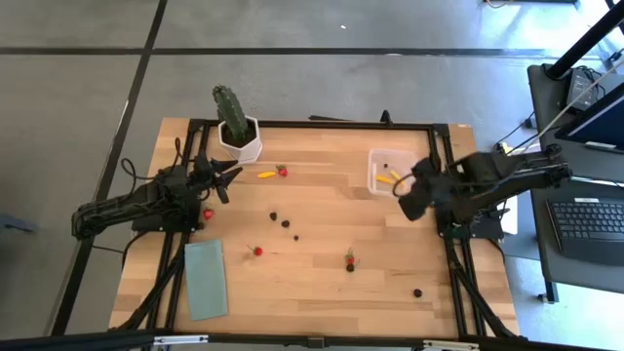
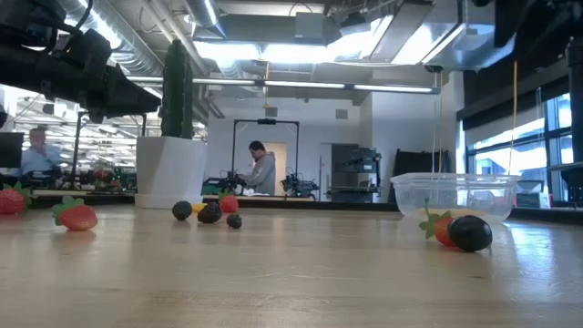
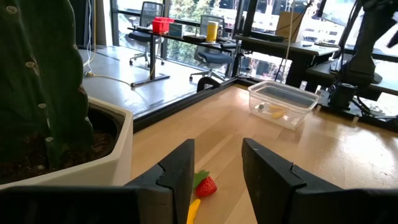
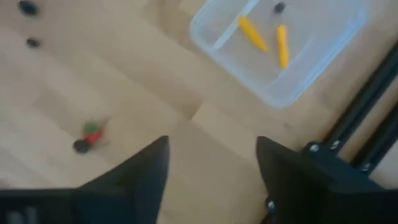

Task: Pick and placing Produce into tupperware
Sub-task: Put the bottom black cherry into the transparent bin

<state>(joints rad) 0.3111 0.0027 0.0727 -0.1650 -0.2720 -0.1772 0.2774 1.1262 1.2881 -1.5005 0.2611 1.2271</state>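
the tupperware (image 1: 386, 172) holds two yellow pieces (image 4: 266, 38); other produce (image 1: 285, 223) lies scattered left of it. beside it hovers the right gripper (image 4: 211, 165), released and empty; the left gripper (image 3: 216, 171), released, is well apart by the cactus pot (image 1: 240, 139).

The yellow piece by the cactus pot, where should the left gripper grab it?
Across its narrow middle, from above. The yellow piece lies flat and elongated beside a strawberry, so the open left gripper should straddle its short width, judging by the high view.

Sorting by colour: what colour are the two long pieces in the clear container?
Yellow-orange. The two long pieces in the clear container show best in the right wrist view.
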